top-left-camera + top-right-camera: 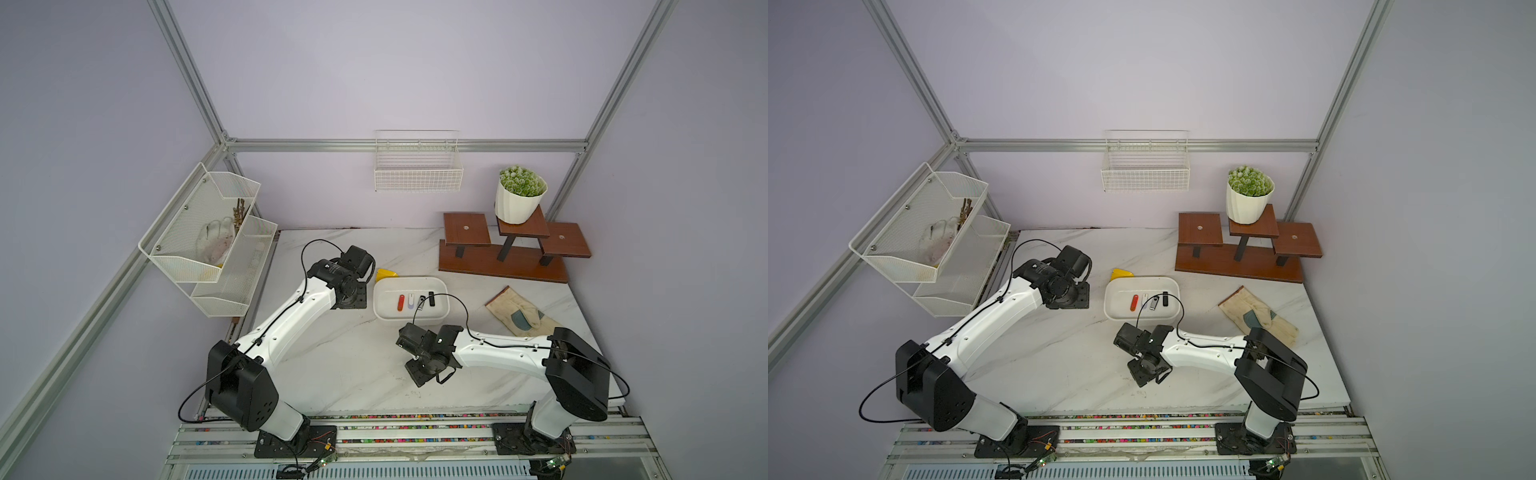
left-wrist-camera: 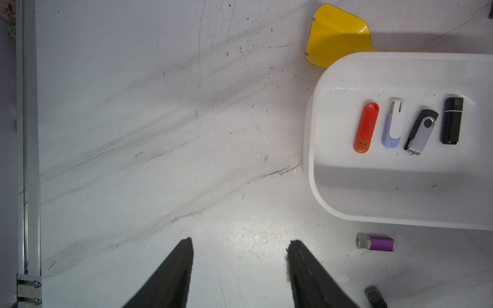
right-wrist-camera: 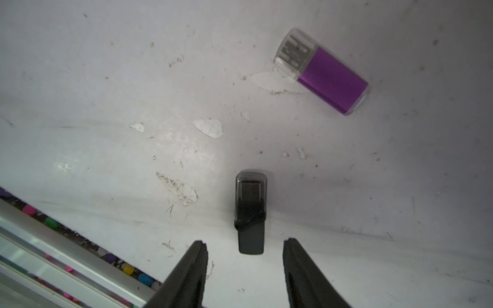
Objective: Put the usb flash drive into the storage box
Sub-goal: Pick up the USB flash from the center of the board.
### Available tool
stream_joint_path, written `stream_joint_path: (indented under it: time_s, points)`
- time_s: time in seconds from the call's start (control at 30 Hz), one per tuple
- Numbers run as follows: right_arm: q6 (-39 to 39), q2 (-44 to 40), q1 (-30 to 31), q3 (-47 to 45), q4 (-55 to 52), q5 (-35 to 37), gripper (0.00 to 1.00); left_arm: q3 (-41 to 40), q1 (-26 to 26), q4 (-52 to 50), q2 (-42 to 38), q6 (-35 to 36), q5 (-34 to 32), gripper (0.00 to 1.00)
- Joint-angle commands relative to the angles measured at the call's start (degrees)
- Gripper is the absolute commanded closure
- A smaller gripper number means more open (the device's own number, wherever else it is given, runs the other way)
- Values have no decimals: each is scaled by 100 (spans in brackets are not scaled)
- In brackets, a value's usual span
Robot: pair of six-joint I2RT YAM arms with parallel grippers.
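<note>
**Mia:** What is the right gripper (image 3: 245, 241) doing?

**Ben:** Its 2 black fingers stand apart and hold nothing. The small dark flash drive with a smoky see-through cap (image 3: 250, 213) lies flat on the white marble table (image 3: 106, 160). Its near end is just inside the gap.

**Mia:** How should it grab it well?

**Ben:** I think it should slide on a bit, so the fingers sit beside the body, not the tip or the cap. Then it goes straight down and squeezes the 2 long sides. The drive lies low, so the fingers must come almost to the table.

**Mia:** And the blocky purple flash drive with a clear plastic cap (image 3: 324, 72)?

**Ben:** It lies farther on, apart from the dark one and just outside the shallow white plastic storage box (image 2: 312, 170). Best not to bump it.

**Mia:** What is in the box?

**Ben:** A long red plastic flash drive (image 2: 366, 128) and 3 more, in a row. Lift over the thick rim and let go above a bare spot.

**Mia:** And the left gripper (image 2: 240, 240)?

**Ben:** It is off beside the box, with its fingers wide and empty.
</note>
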Motion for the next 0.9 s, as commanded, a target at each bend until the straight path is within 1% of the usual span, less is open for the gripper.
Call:
stream_joint_path:
  time_s: [0.0,0.13,0.3,0.6,0.7,0.87]
  points:
    - [54,124,56,120,-9,186,51,-61,67,49,-238,-91,-4,39]
    - [98,162,51,81,78,223,52,-147,111,52,-322,-101,-15,39]
    - [107,283,57,72,169,221,57,-191,129,50,-345,-82,23,39]
    - [107,487,57,90,228,256,63,-283,138,49,-426,-92,33,39]
    - [101,537,57,118,222,241,68,-310,138,49,-443,-98,83,39]
    - [107,595,57,151,165,264,86,-521,138,95,-527,-205,305,39]
